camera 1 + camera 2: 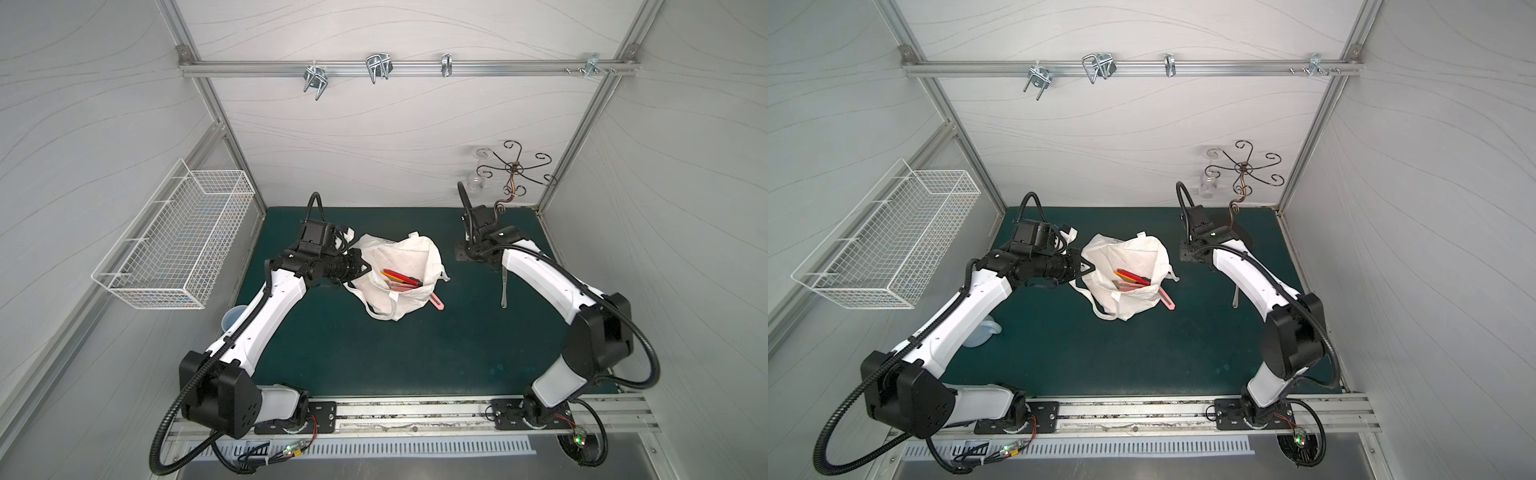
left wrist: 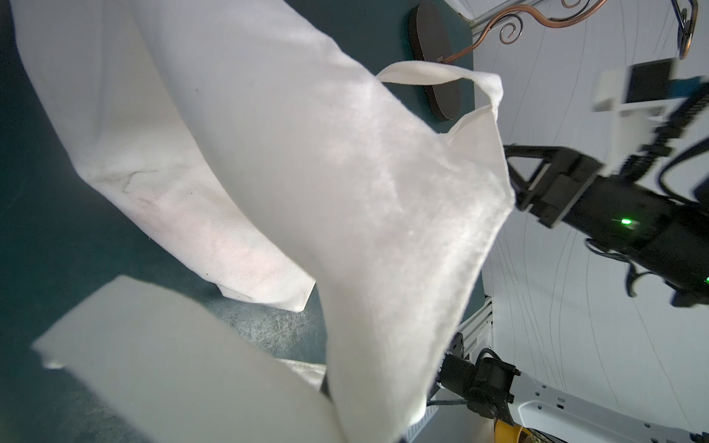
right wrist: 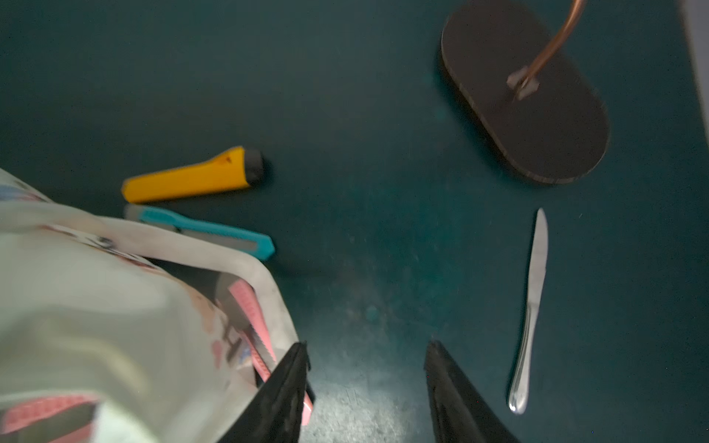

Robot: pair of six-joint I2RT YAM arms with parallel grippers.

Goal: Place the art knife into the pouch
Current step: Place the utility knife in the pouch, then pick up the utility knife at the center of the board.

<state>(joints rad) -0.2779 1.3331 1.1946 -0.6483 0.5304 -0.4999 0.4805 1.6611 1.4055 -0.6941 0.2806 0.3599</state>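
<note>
left gripper [image 1: 366, 266] clamps the pouch [image 1: 409, 259] rim at 9 o'clock; right gripper [image 3: 366, 345] hangs spread, empty. a pink art knife [image 1: 562, 306] juts past the pouch's edge at 5 o'clock: it lies on the table, outside the pouch.

I have the left arm [image 1: 272, 309] stretched forward with the elbow bent and the wrist roughly level. The left gripper [image 1: 365, 267] is closed, and its fingertips pinch the rim of the pouch [image 1: 409, 254], which lies directly ahead of them. The right arm [image 1: 536, 270] is folded forward with the wrist pitched down. I read the right gripper [image 3: 367, 345] as parted, both fingers [image 3: 287, 387] pointing downward with nothing in the gap between them.
</note>
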